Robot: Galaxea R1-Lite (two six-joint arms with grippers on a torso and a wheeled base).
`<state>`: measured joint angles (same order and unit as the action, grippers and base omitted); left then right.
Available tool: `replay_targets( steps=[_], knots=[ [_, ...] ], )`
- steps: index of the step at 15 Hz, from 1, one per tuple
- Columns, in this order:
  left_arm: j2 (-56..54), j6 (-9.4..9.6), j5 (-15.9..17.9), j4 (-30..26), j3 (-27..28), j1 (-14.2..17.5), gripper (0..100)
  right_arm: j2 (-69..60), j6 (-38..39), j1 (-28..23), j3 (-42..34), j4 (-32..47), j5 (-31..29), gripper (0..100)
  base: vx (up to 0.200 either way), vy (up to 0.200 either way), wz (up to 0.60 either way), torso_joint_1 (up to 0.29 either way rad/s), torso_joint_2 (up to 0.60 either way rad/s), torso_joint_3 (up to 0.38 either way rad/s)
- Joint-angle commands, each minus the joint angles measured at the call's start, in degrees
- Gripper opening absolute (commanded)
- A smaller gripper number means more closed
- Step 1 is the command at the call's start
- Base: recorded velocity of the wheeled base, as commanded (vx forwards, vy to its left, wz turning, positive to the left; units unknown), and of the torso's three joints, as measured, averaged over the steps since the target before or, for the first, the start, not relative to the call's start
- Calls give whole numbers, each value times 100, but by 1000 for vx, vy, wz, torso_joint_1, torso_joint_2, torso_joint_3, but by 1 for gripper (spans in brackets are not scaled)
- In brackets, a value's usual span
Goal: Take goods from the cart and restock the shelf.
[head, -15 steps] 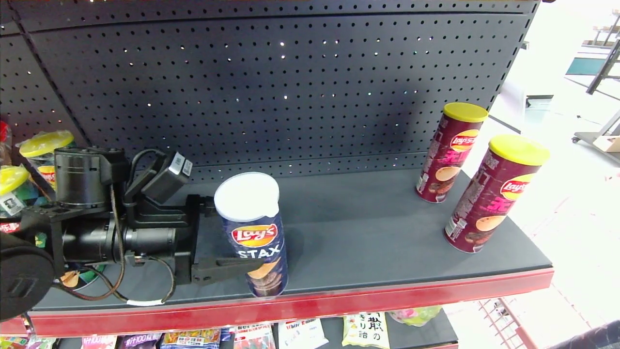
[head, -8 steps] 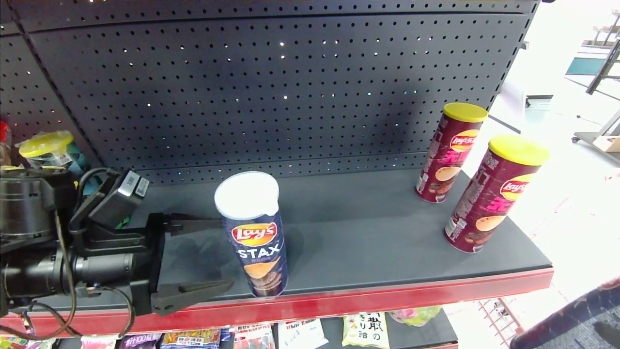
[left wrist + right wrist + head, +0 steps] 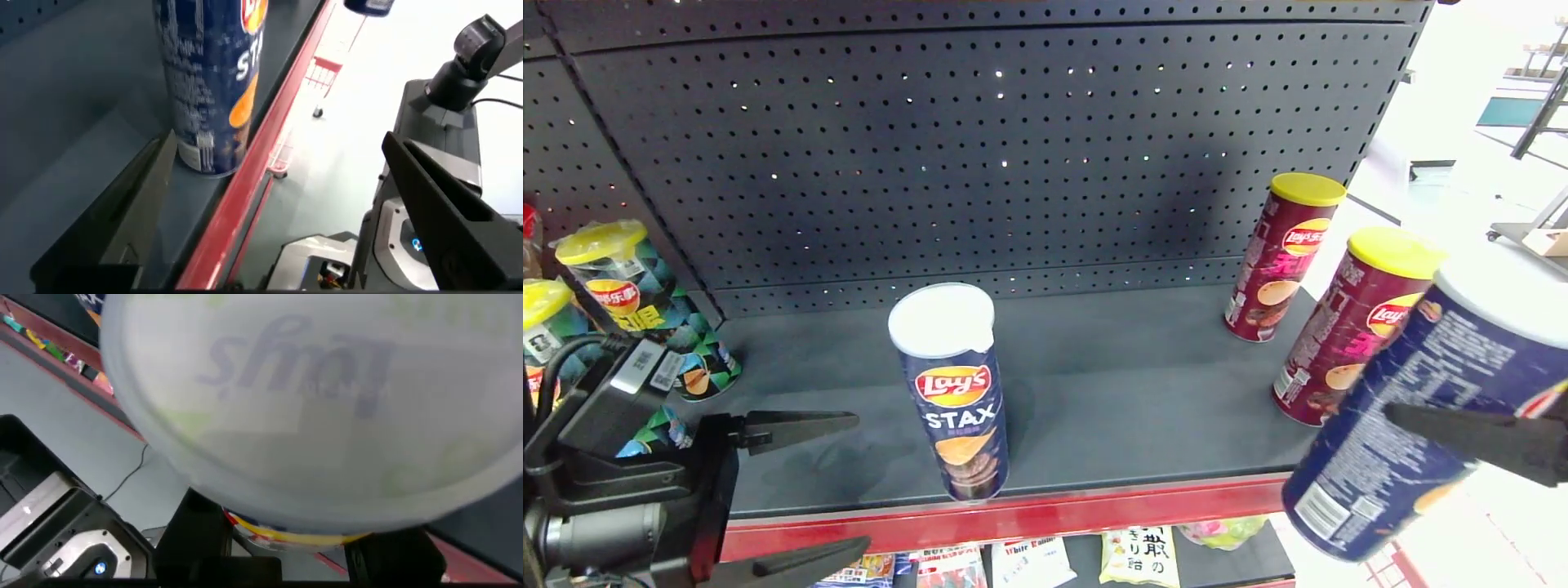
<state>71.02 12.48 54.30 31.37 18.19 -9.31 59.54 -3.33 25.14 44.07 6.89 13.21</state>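
My left pincer point(image 3: 863, 482) hangs released at the shelf point(image 3: 1135, 392) by its red lip point(image 3: 1094, 508), apart from the upright blue can point(image 3: 952, 392) near that edge. My right pincer point(image 3: 1405, 418) grips a tilted second blue can point(image 3: 1437, 359) before the maroon cans point(image 3: 1286, 253); bare shelf lies between

Left arm: it sat low at the robot's left, wrist roughly level, pointing to the right.
Left hand point(image 3: 862, 482): it was spread wide and gripped nothing.
Left fingers point(image 3: 800, 425): two tapered black fingers lay roughly parallel and well apart; the left wrist view showed the same wide gap point(image 3: 274, 143).
Right arm: little of it was visible beyond the hand, which came in low from the robot's right.
Right hand point(image 3: 1421, 408): it was clamped on a blue can point(image 3: 1380, 465), which it held tilted with the lid up and to the right.
Right fingers point(image 3: 192, 535): dark fingers pressed opposite sides of the can's body, below the lid.
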Motion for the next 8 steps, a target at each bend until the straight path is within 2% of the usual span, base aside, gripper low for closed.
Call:
replay_targets(
  steps=[1, 2, 3, 5, 7, 8],
  knots=[
    [-343, -9, -60, 10, -193, 9, 100, 1367, -19, 334, 559, -557, 14, 0, 0, 0, 0, 0, 0, 0],
    [-343, -9, -60, 10, -193, 9, 100, 1367, -19, 334, 559, -557, 14, 0, 0, 0, 0, 0, 0, 0],
    [-466, -18, -68, -17, -246, 61, 100, 1956, -45, 457, 831, -1225, 14, 0, 0, 0, 0, 0, 0, 0],
    [-546, 0, -104, -8, -281, 184, 100, 2580, -54, 606, 1447, -1322, -3, 0, 0, 0, 0, 0, 0, 0],
    [-677, -18, -367, -17, -316, 211, 100, 3187, -54, 756, 2194, -1330, -12, 0, 0, 0, 0, 0, 0, 0],
    [-792, -35, -385, -25, -404, 211, 100, 3389, -63, 817, 2422, -1322, -21, 0, 0, 0, 0, 0, 0, 0]
  ],
)
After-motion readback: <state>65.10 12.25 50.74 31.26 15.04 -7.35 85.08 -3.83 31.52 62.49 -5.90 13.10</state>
